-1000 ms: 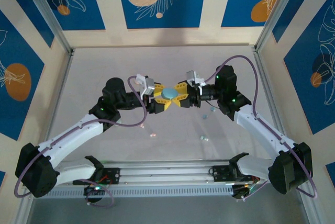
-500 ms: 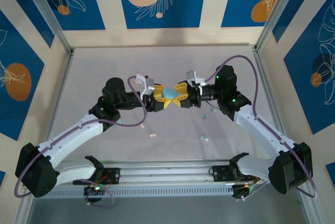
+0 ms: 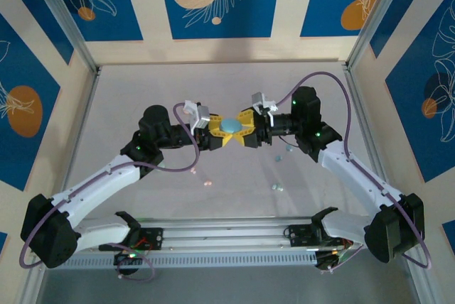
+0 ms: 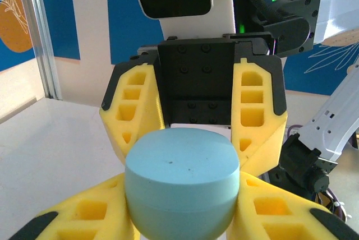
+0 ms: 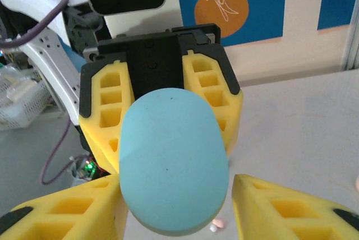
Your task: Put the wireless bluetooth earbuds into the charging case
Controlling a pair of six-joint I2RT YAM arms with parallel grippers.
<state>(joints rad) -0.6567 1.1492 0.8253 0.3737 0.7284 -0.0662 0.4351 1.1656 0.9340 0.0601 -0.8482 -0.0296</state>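
Clamping pale blue charging case (image 3: 229,127) over mid-table with left gripper (image 3: 223,132), fingers snug both sides. Meeting it head-on with right gripper (image 3: 240,128), fingers parted, gap beside case. Leaving pink earbud (image 3: 207,183) and blue earbud (image 3: 276,187) loose on table (image 3: 142,91), nearer the bases.

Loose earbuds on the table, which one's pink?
The pink earbud lying left of centre, toward the near edge. The pale blue earbuds to its right differ in colour.

The bench (image 3: 142,91) is pale and flat. A pink earbud (image 3: 207,183) lies on it, below the middle of the frame. A pale blue earbud (image 3: 276,187) lies further right, well apart. Another small bud (image 3: 280,155) lies above that.
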